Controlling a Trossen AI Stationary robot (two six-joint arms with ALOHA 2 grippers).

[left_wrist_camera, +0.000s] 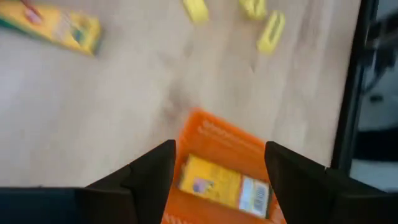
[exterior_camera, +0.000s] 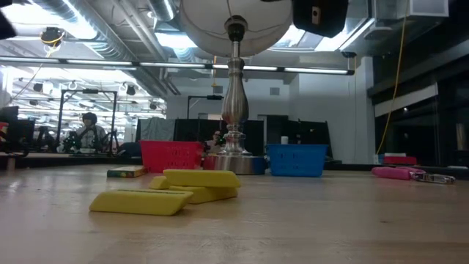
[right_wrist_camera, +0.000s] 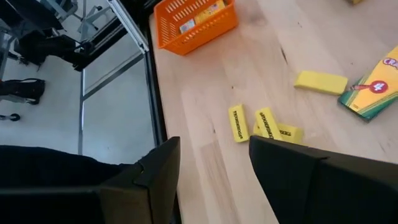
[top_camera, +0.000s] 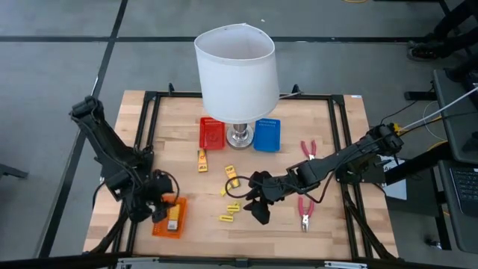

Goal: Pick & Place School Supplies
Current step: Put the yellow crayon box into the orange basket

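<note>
My left gripper (left_wrist_camera: 221, 163) is open above the orange basket (left_wrist_camera: 214, 140), apart from the yellow packet (left_wrist_camera: 224, 186) lying inside it. My right gripper (right_wrist_camera: 211, 158) is open above the near middle of the table (top_camera: 259, 213), holding nothing. Three small printed yellow pieces (right_wrist_camera: 238, 122) lie just ahead of it, one resting on another. A plain yellow piece (right_wrist_camera: 320, 82) and a yellow packet (right_wrist_camera: 370, 90) lie farther off. Another packet (top_camera: 202, 159) lies near the red basket. Two pink-handled pliers (top_camera: 308, 149) (top_camera: 304, 213) lie flat on the table's right part.
A white-shaded lamp (top_camera: 235, 71) stands at the far middle, with a red basket (top_camera: 212, 133) on its left and a blue basket (top_camera: 267, 134) on its right. The orange basket (top_camera: 169, 217) sits at the near left corner. A black frame (top_camera: 149, 119) borders the table.
</note>
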